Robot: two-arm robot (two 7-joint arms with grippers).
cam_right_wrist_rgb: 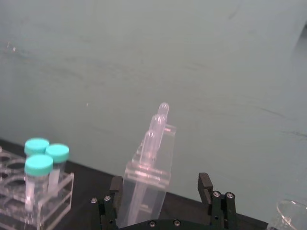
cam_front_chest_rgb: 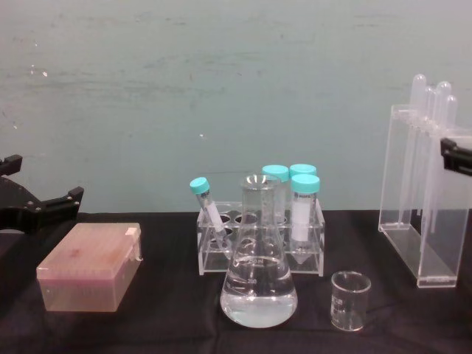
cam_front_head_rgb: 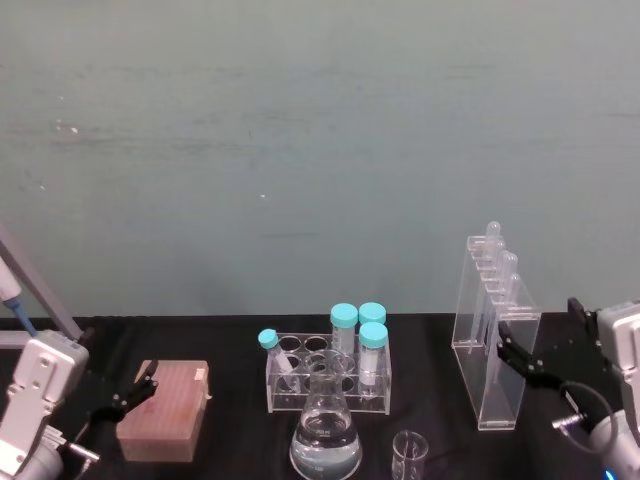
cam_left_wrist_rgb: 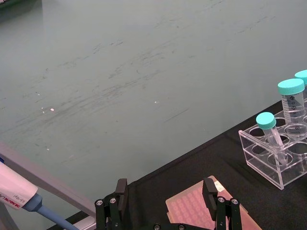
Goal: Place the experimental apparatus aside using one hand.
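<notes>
Right gripper, jaws apart, beside tall clear stand holding round-topped tubes

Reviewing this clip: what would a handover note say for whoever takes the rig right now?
Left gripper: open, idle by the pink box on the table's left.
Right gripper: open at the stand on the right, not closed on it.
Flask and beaker stand front centre, with the tube rack behind.
Done: right gripper is at the stand; nothing gripped.
Left: grip the stand and set it aside, then probably the flask and beaker.
</notes>
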